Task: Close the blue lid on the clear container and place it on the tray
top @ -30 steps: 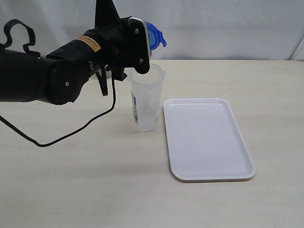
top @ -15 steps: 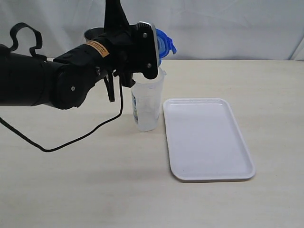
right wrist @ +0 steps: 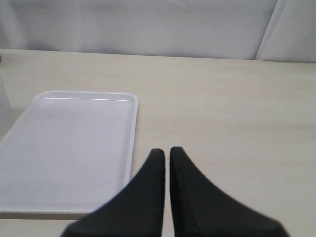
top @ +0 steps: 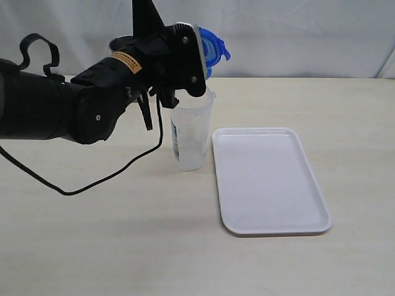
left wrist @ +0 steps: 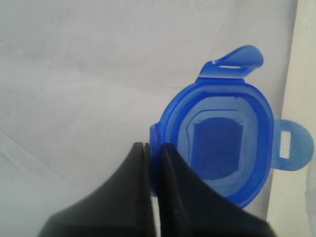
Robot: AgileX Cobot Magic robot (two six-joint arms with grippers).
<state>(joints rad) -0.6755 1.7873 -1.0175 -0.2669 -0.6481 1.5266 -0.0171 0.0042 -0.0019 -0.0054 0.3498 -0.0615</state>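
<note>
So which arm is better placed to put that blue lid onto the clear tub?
Left, probably. The left gripper is clamped on the blue lid, close above the clear container and its open mouth. The right gripper is shut and empty, hanging over the table beside the tray, away from the container.

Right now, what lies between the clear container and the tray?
Only bare table lies between the clear container and the tray, as the exterior view shows.

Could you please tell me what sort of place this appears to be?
Probably a robotics lab test bench: a plain beige tabletop, a white fabric backdrop, and a black robot arm trailing a loose black cable.
</note>
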